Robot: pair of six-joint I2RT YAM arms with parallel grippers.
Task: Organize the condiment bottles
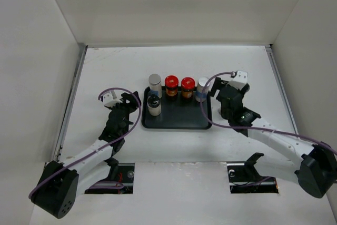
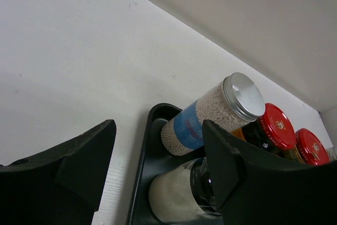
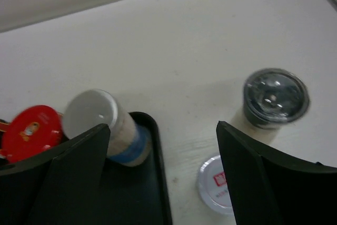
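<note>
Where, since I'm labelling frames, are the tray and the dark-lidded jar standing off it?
black tray [image 1: 176, 120]: top external view, bare floor near its front edge.
dark-lidded jar [image 3: 275, 97]: right wrist view, centre of its lid.

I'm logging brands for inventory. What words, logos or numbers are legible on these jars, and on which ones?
No text can be read in any view.
Red round cap: small emblem, too small to read.
White round cap: red mark, too blurred to read.
Silver-capped clear jar: its blue label shows no lettering.
</note>
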